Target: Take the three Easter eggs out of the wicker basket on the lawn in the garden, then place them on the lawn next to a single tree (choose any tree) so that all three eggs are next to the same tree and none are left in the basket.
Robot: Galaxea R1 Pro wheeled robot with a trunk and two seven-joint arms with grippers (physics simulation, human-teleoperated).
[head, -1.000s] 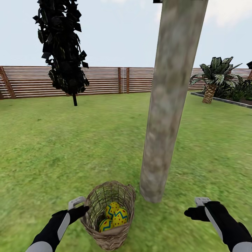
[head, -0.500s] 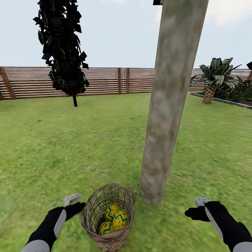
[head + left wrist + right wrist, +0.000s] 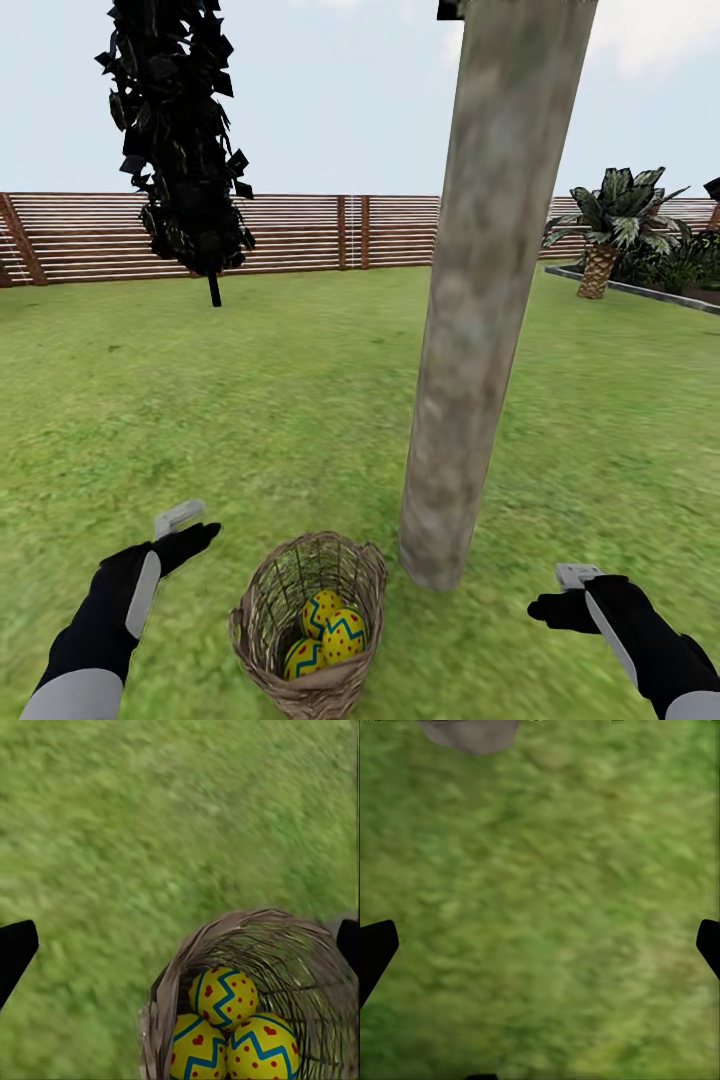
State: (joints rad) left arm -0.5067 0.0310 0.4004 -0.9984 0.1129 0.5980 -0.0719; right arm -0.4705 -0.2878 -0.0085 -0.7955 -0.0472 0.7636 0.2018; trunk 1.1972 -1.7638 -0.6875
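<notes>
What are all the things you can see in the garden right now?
Easter eggs: three, yellow with red dots and blue zigzags, inside the basket.
Wicker basket: one, brown, on the grass beside the trunk.
Tree: one, pale grey-tan trunk, close ahead.
Dark tree: one, near-black, far left by the fence.
Palm: one, green, far right.
Fence: brown slats, along the back.
Lawn: green, all around.
Left hand: black, open, left of the basket.
Right hand: black, open, right of the trunk.

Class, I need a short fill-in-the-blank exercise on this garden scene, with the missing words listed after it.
1. The wicker basket holds ____ Easter eggs.
2. The basket stands on the lawn near the foot of the pale ____.
3. The left tool is open and holds ____.
4. Behind the lawn runs a slatted wooden ____.

Missing words: three; tree; nothing; fence
</notes>
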